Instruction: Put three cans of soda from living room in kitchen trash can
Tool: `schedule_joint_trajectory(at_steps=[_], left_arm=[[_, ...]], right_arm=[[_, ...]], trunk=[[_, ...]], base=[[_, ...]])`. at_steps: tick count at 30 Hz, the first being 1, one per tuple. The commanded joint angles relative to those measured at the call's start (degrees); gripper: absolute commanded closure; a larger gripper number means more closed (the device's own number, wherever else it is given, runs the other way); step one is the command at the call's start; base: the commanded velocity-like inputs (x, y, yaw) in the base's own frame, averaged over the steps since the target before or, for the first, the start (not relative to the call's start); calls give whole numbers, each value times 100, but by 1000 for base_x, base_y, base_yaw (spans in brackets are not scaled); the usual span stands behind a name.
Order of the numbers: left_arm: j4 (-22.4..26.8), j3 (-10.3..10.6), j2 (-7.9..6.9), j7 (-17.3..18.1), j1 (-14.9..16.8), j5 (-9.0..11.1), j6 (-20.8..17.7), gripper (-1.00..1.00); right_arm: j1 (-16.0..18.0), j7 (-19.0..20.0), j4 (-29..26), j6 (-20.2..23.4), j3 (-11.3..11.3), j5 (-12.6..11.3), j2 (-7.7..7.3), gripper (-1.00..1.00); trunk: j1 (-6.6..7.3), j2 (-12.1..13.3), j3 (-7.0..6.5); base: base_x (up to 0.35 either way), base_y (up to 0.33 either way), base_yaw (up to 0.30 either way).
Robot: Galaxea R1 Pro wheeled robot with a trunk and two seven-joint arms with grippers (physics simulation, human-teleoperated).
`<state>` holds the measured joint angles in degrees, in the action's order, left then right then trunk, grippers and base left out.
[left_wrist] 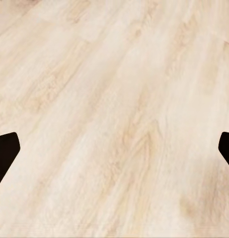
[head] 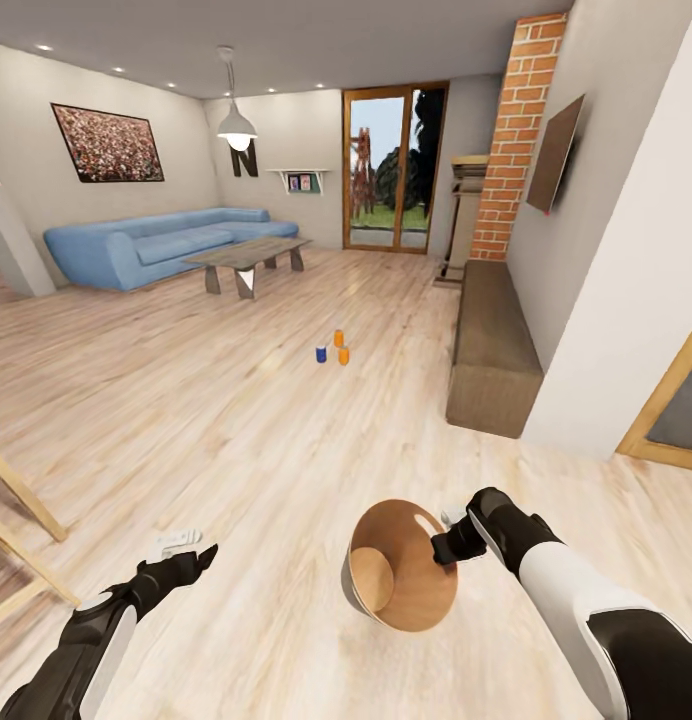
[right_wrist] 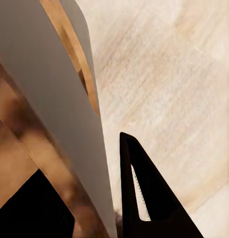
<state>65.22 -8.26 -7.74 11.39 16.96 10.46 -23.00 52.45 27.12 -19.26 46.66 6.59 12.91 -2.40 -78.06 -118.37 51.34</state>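
Three cans of soda stand close together on the wood floor, well ahead of me: a dark blue can [head: 321,353] and two orange ones [head: 338,338] [head: 344,355]. The tash can [head: 401,578] hangs tilted just above the floor in front of me, its brown inside facing the camera. My right gripper [head: 448,545] is shut on its rim; in the right wrist view the gripper [right_wrist: 82,153] has one finger inside and one outside the grey wall [right_wrist: 49,99]. My left gripper [head: 181,543] is open and holds nothing, and in the left wrist view the gripper [left_wrist: 116,139] hovers over bare floor.
A long dark low cabinet [head: 491,350] runs along the right wall below a red brick column [head: 516,130]. A blue sofa [head: 156,243] and a coffee table [head: 248,255] stand at the far left. Wooden legs [head: 21,500] slant in at the near left. A white wall corner [head: 626,300] stands to the right.
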Motion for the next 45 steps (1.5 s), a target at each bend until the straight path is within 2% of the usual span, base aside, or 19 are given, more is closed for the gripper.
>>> schedule_joint_trajectory(at_steps=[1,26,45], left_arm=[[-1,0,0,1,0,0,-1,-100],[-1,0,0,12,1,0,-3,-100],[-9,0,0,12,9,17,-7,-100]], right_arm=[[2,5,-3,27,-26,-131,2,100],[2,13,-1,27,-26,-131,25,100],[2,102,-12,19,-46,-151,13,100]], trunk=[[0,0,-1],[0,0,-1],[0,0,-1]], base=[[328,0,0],[327,-87,0],[315,102,0]])
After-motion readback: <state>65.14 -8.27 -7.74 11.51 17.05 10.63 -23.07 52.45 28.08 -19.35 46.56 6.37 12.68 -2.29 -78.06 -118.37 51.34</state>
